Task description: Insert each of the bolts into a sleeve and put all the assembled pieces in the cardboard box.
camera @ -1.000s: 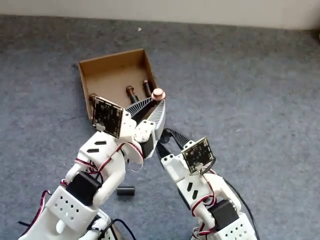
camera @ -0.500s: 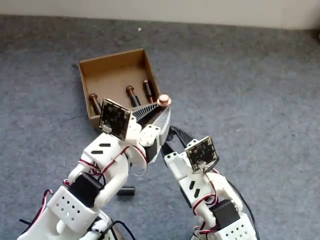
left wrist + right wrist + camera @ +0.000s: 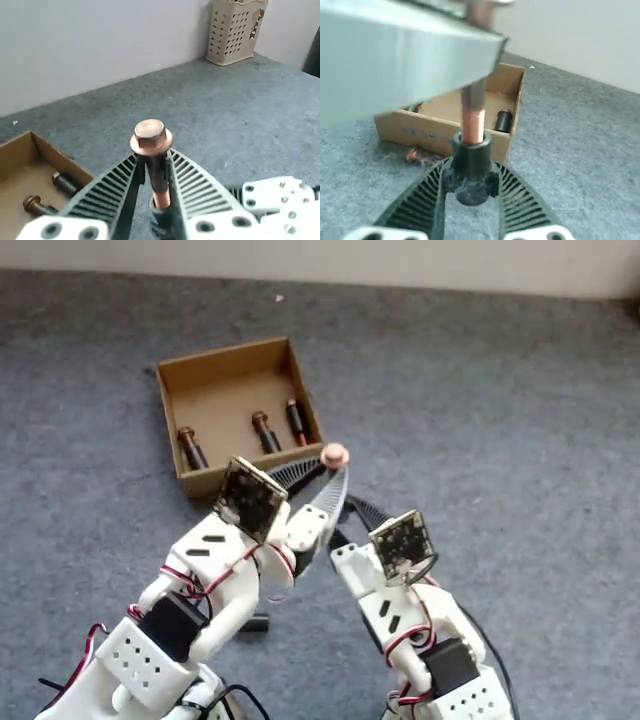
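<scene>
My left gripper [image 3: 152,156] is shut on a copper bolt [image 3: 151,137], head up, just outside the near right corner of the cardboard box [image 3: 224,362]. Directly beneath it, my right gripper [image 3: 470,169] is shut on a black sleeve [image 3: 471,152]. The bolt's shaft [image 3: 474,117] stands in the sleeve's mouth. In the high view the bolt head [image 3: 335,454] sits above both grippers. Three assembled pieces [image 3: 265,430] lie in the box. Another black sleeve [image 3: 260,621] lies on the carpet, partly hidden by the left arm.
The box's front wall [image 3: 420,132] stands close behind the held sleeve. A small copper piece [image 3: 412,154] lies on the carpet against that wall. Grey carpet stretches open to the right [image 3: 500,420]. A perforated bin [image 3: 236,27] stands far off by the wall.
The left arm has carried the bolt away from the box's right wall, toward the near right, and over the right gripper's sleeve. The right arm shifted only slightly.
</scene>
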Motion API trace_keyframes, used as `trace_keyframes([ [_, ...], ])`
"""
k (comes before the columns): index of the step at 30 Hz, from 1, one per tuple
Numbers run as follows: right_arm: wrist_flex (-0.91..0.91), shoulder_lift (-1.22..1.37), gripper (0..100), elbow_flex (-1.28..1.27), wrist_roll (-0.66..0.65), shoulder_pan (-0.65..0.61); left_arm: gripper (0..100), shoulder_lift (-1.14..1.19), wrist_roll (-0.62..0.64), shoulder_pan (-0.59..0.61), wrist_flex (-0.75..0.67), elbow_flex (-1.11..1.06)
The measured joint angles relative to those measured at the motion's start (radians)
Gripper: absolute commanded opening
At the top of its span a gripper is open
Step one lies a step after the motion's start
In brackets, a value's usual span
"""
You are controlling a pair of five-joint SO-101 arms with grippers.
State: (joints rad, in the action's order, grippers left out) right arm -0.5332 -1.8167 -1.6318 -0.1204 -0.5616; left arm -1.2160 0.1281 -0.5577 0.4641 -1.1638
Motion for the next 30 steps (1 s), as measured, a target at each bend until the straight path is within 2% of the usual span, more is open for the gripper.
trace_keyframes([
  [6, 0.002, -0.002, 0.6, 0.003, 0.000, 0.061, 15, 0.015, -0.018, 0.008, 0.115, -0.006],
  [15, 0.002, -0.002, 0.6, 0.003, 0.000, 0.069, 16, 0.015, -0.034, 0.009, 0.256, 0.035],
  [22, 0.002, -0.002, 0.6, 0.003, 0.000, 0.104, 5, 0.015, -0.196, 0.011, 0.390, 0.127],
  [26, 0.002, -0.002, 0.6, -0.011, 0.000, 0.129, 2, 0.015, -0.262, 0.084, 0.477, 0.153],
  [30, 0.003, -0.005, 0.6, -0.028, 0.000, 0.132, 1, 0.015, -0.281, 0.213, 0.528, 0.153],
])
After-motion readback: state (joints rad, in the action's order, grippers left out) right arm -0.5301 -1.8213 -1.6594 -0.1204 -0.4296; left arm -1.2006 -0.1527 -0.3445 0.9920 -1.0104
